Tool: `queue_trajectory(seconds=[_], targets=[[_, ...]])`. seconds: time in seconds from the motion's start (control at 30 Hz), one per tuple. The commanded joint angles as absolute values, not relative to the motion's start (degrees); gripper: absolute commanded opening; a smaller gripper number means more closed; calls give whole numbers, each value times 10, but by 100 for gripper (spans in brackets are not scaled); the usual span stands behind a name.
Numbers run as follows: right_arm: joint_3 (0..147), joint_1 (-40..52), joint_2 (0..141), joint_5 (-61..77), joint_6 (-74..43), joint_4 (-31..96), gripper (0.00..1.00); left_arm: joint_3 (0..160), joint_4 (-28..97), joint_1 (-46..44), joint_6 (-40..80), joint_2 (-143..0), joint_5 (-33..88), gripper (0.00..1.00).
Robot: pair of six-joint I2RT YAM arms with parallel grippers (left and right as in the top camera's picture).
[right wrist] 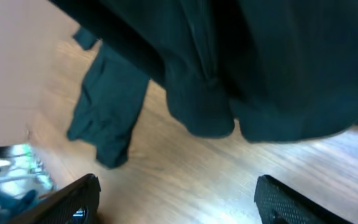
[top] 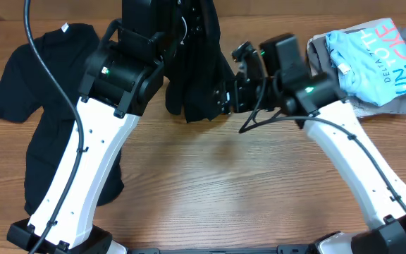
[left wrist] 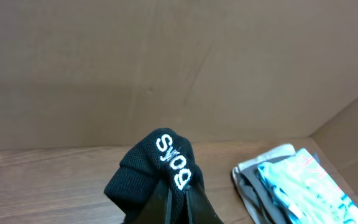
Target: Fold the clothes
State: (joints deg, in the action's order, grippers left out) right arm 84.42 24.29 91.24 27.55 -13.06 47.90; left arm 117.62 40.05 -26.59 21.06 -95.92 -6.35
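So this one's at the pick-up-and-spread-out stage, nothing is actually folded yet. The left gripper (left wrist: pixel 178 202) is clenched on a bunched bit of the black logo shirt (top: pixel 196 77), and you can see the white logo (left wrist: pixel 173 162) puckered up right above the pinch in the left wrist view. From overhead, that shirt hangs in a crumpled column at the back middle of the table (top: pixel 224 183). I can't tell whether its lowest folds touch the wood or hang just off it.

The right gripper (right wrist: pixel 178 186) is released, jaws wide apart and holding nothing. It sits well above the table, just beside the hanging cloth and points at it.

The plain black shirt (top: pixel 41 92) lies flat on the left side, its white neck tag (top: pixel 65 28) at the top, partly under the left arm. Far right there's a pile with a light blue shirt (top: pixel 372 60) on top of something grey.

My guess for the next move is that the right gripper needs to catch an edge or corner of the hanging shirt, then both arms pull apart so it opens up flat. The tricky bit is that the cloth is all bunched, so it could easily grab two layers.
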Motion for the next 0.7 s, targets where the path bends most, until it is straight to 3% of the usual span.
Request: queue_trajectory(seconds=[0.0,0.3,0.67], targets=[[789,254,901,222,-157,412,84,1191,403,-264,219,-940,-33,4],[702,254,907,196,-173,245,80,1191,445,-264,219,-933,-2,4],[686,285,955,236,-201,172,46,1191,470,-264,218,-933,1,4]])
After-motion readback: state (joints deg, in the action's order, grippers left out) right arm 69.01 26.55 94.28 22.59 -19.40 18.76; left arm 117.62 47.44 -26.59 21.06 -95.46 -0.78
